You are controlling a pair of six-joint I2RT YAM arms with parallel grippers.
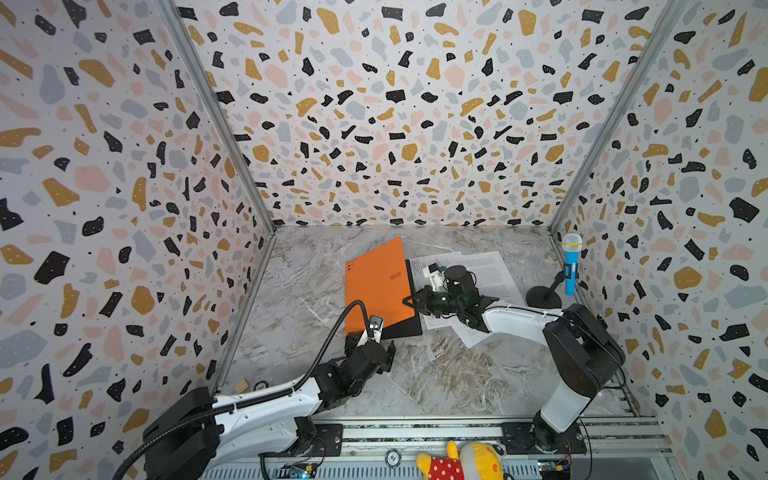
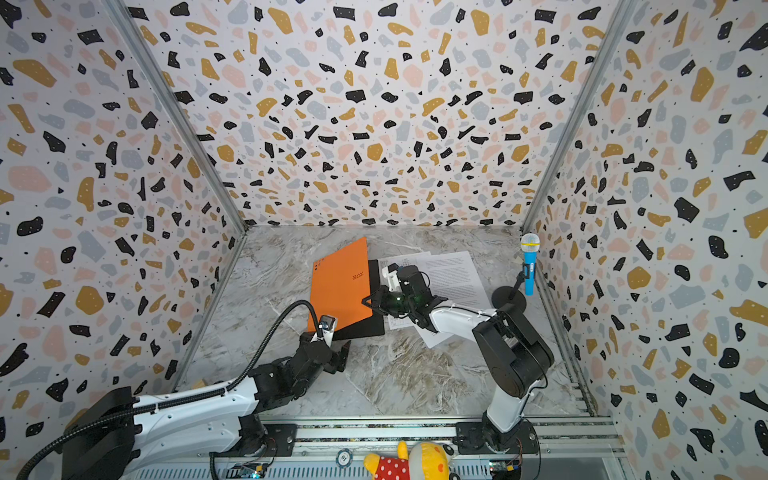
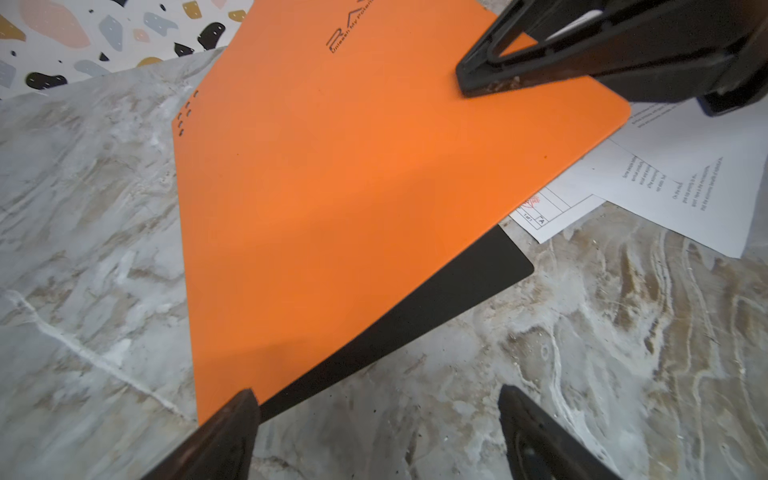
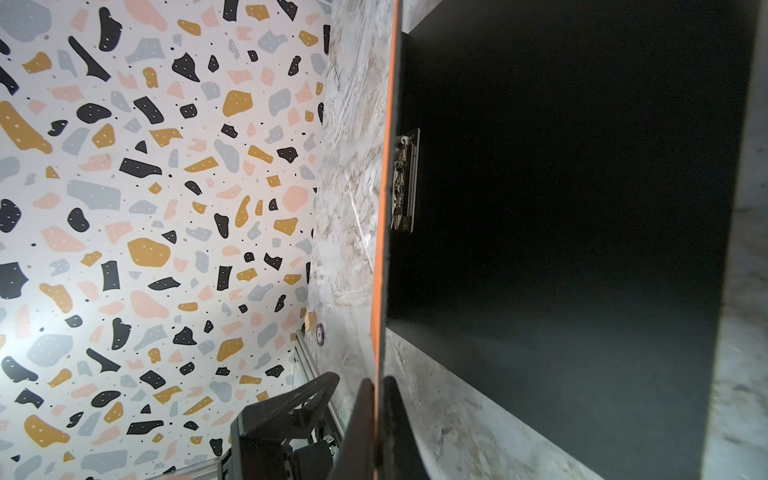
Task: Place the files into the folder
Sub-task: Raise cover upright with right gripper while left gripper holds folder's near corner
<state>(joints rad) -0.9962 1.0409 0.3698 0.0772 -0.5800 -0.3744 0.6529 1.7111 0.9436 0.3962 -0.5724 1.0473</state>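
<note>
Right pincer (image 1: 409, 301) of mine is clamped on the free edge of the folder (image 1: 376, 286), holding its orange cover tilted up off the black inner half, which lies flat on the worktop (image 1: 436, 374). Left pincer (image 3: 376, 399) stands wide at the folder's near corner, gripping nothing. Files (image 1: 494, 274) lie fanned just right of the folder, partly under my right arm. A metal clip (image 4: 405, 178) sits at the spine. The cover logo begins "RA"; one sheet reads "1 of 1". A blue microphone (image 1: 571, 266) stands by the right wall.
</note>
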